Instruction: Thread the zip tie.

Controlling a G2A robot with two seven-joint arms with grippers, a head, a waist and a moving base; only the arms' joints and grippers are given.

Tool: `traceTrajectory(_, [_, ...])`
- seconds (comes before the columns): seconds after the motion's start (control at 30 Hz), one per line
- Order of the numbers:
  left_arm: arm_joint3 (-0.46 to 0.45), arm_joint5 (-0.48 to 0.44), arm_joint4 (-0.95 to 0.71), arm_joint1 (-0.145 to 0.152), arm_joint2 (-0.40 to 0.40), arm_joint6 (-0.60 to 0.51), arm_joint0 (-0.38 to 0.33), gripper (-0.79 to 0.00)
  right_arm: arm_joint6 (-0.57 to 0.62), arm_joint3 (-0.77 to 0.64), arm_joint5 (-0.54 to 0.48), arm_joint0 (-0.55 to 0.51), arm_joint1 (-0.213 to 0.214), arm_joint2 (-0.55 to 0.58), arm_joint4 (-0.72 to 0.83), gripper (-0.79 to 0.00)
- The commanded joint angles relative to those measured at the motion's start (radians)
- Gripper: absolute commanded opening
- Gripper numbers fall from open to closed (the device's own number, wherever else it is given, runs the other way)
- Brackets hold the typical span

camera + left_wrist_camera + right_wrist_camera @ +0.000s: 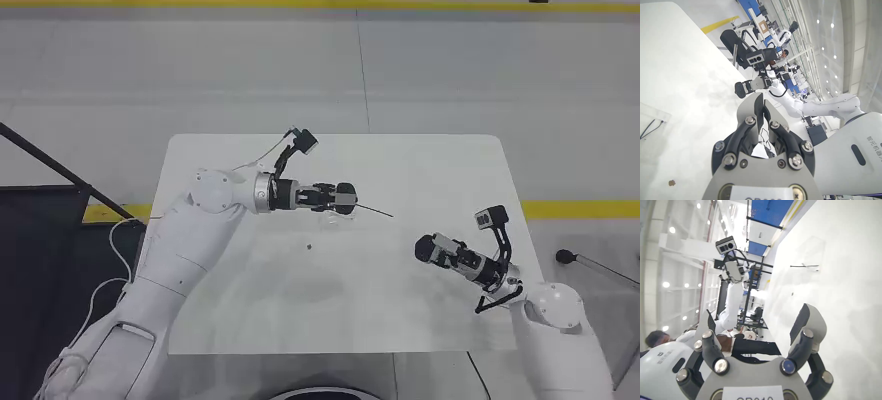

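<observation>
On table (400,300), black zip tie (378,211), left claw (349,197) closed, right claw (422,248) spread

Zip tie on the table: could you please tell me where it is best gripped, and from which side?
Probably near an end of the zip tie, from straight above, fingers set across its length. It is a thin strip lying flat on the table, so no side approach gets under it. The open right gripper seems suited; the left gripper is shut.

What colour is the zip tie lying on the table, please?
The zip tie is black, clearest in the right wrist view against the white table.
</observation>
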Motion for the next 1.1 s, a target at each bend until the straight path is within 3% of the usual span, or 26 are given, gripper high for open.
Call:
traceTrajectory(0.0, [0.009, -0.002, -0.008, 0.000, 0.020, 0.001, -0.009, -0.785, 0.005, 0.011, -0.014, 0.013, 0.001, -0.008, 0.016, 0.000])
traceTrajectory(0.17, [0.030, -0.013, -0.035, -0.004, 0.066, 0.013, -0.029, -0.785, -0.045, -0.013, -0.036, 0.018, -0.001, -0.039, -0.015, 0.000])
traceTrajectory(0.23, [0.036, -0.018, -0.050, -0.004, 0.081, 0.018, -0.036, -0.785, -0.093, -0.032, -0.025, 0.022, 0.004, -0.037, -0.114, 0.000])
traceTrajectory(0.53, [0.061, -0.026, -0.051, -0.003, 0.089, 0.026, -0.047, -0.785, -0.093, -0.032, -0.025, 0.022, 0.004, -0.037, -0.114, 0.000])
traceTrajectory(0.67, [0.030, -0.013, -0.030, -0.002, 0.091, 0.049, -0.031, -0.785, -0.161, -0.040, -0.005, 0.008, -0.002, -0.061, -0.066, 0.000])
traceTrajectory(0.77, [-0.005, -0.001, -0.011, 0.002, 0.090, 0.045, -0.020, -0.785, -0.177, -0.032, 0.003, 0.015, -0.004, -0.075, -0.039, -0.099])
traceTrajectory(0.83, [-0.015, 0.007, -0.008, 0.003, 0.090, 0.036, -0.015, -0.785, -0.196, -0.026, 0.006, 0.020, -0.005, -0.083, -0.024, -0.108])
traceTrajectory(0.9, [-0.017, 0.018, -0.001, 0.004, 0.091, 0.037, -0.014, -0.785, -0.206, -0.026, 0.007, 0.024, -0.006, -0.094, -0.014, -0.228])
traceTrajectory(1.07, [-0.014, 0.027, 0.002, 0.003, 0.097, 0.033, -0.018, -0.785, -0.194, -0.020, 0.010, 0.036, -0.006, -0.113, -0.001, -0.360])
